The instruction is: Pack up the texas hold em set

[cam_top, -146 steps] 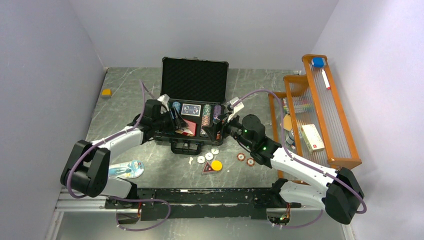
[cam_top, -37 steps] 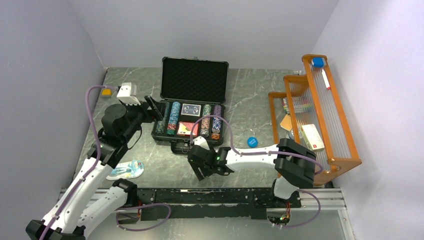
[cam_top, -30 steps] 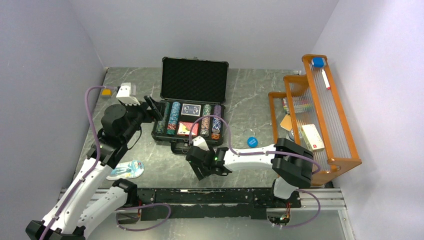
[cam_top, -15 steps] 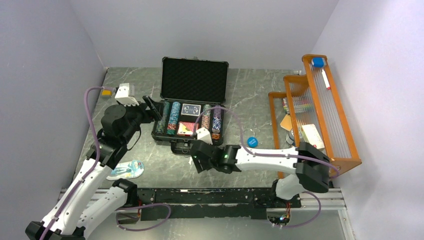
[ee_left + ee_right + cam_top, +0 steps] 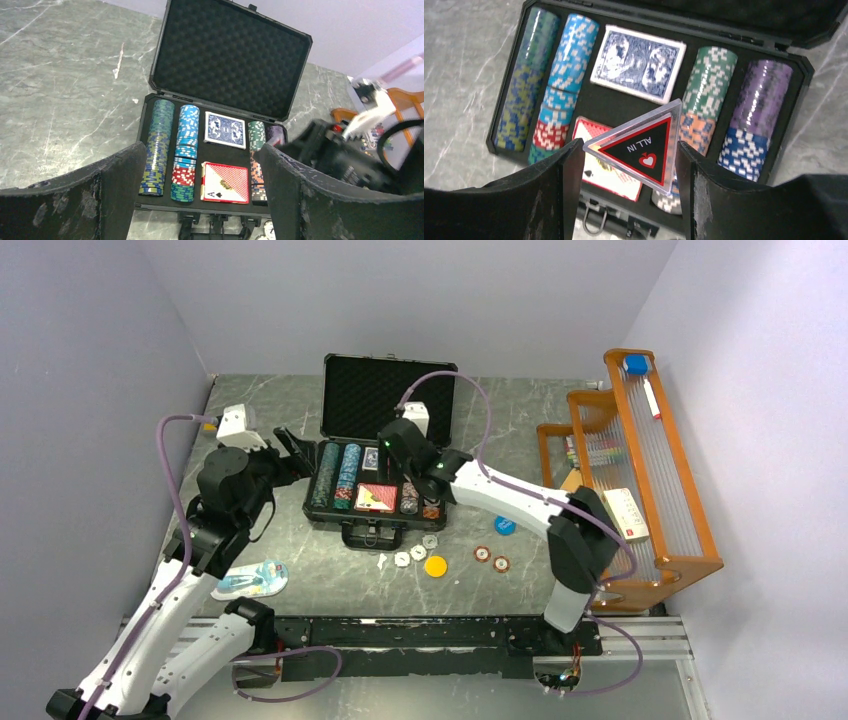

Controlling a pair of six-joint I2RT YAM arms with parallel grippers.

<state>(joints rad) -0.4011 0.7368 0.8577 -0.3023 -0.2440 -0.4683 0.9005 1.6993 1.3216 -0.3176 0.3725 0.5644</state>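
Hovering over the grey table (image 5: pixel 260 430) now, both arms are gathered round the open black briefcase (image 5: pixel 388 400), which sits mid-table with its foam lid standing up at the back. The right arm reaches across the tray from the right, while the left gripper (image 5: pixel 202 150) hangs just off the left end with its jaws spread wide and nothing between them. The right gripper (image 5: pixel 626 155) is the busy one: its fingers are part-closed and pinch the triangular ALL IN marker (image 5: pixel 644 146) by its edges, flat face up, right above the tray. Below it the chip rows (image 5: pixel 566 65) fill the outer channels, the blue deck (image 5: pixel 638 64) lies in the far middle pocket and the red deck (image 5: pixel 614 182) in the near one. So the step in hand, I'd say, is bedding that marker in the case. To do it well, come down over the middle card pockets rather than the rounded chip rows, where it looks likely to slide or tilt. Keep it level, lower it until it nearly touches a deck, and only then let go, so it lies flat enough for the lid to shut. The left arm does best to stay clear of the lid. Out front the white discs (image 5: pixel 418 552), the yellow disc (image 5: pixel 434 566), two reddish chips (image 5: pixel 482 554) and a blue disc (image 5: pixel 504 525) lie loose on the table, outside the tray, not yet packed
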